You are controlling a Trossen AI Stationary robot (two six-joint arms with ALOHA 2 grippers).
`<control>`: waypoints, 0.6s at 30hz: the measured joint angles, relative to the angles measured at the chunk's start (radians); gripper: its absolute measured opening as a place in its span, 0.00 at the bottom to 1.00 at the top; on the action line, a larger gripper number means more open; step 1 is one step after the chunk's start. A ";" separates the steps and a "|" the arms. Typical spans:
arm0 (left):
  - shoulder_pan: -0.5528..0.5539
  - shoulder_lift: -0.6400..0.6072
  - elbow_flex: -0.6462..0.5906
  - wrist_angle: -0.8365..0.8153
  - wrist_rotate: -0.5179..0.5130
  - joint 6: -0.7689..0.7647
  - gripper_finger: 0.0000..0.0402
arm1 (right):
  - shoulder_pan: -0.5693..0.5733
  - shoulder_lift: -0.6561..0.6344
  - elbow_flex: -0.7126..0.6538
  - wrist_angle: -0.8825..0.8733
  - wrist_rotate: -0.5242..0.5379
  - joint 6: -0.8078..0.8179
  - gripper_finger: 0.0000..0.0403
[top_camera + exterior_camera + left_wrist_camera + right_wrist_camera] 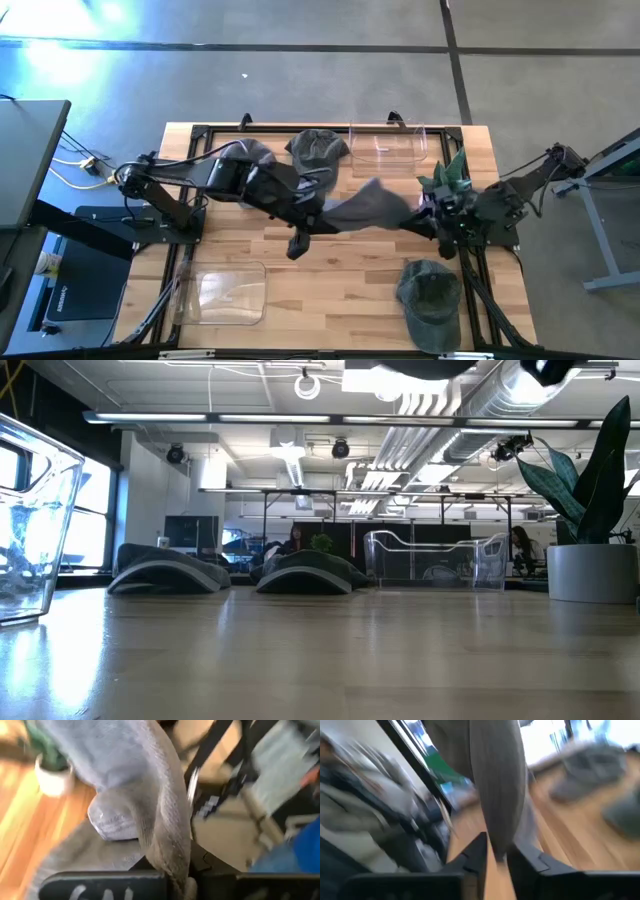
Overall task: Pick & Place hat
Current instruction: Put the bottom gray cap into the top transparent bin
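The grey hat (368, 205) hangs in the air above the middle of the table (330, 290), stretched between the 2 grippers. In the high view it shows as a crumpled grey band running from left of centre to right of centre.

The left gripper (322, 215) sits at the hat's left end. In the left wrist view its fingers (102, 886) are clamped shut on a fold of the grey fabric (150, 815), which rises from between them.

The right gripper (428, 214) is at the hat's right end. In the right wrist view a narrow fold of the hat (497, 785) runs down between the 2 fingertips (472, 852); the fingers stand close on either side of it, and whether they press it or have just loosened I cannot tell.

A second hat (318, 150), dark green, lies at the far edge near the middle, with a third grey hat (255, 152) just left of it, partly under the left arm. A fourth hat (430, 290) lies near the right front corner.

A clear bin (388, 145) stands at the far edge right of centre. Another clear bin (222, 293) is at the near left. A potted plant (450, 172) stands far right, just beside the right arm.

In the low view the 2 far hats (165, 573) rest on the tabletop, the right one close beside the bin, both well apart from the plant pot (592, 572).
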 joint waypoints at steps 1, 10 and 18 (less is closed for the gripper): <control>0.000 0.010 0.015 -0.043 0.017 -0.006 0.02 | -0.008 -0.001 0.000 -0.042 -0.015 0.029 0.21; 0.020 0.075 0.036 -0.194 0.102 0.004 0.02 | -0.092 0.004 0.038 -0.045 -0.152 0.007 0.52; 0.025 0.184 0.033 -0.192 0.239 0.094 0.02 | -0.169 0.104 0.039 0.137 -0.183 -0.158 0.64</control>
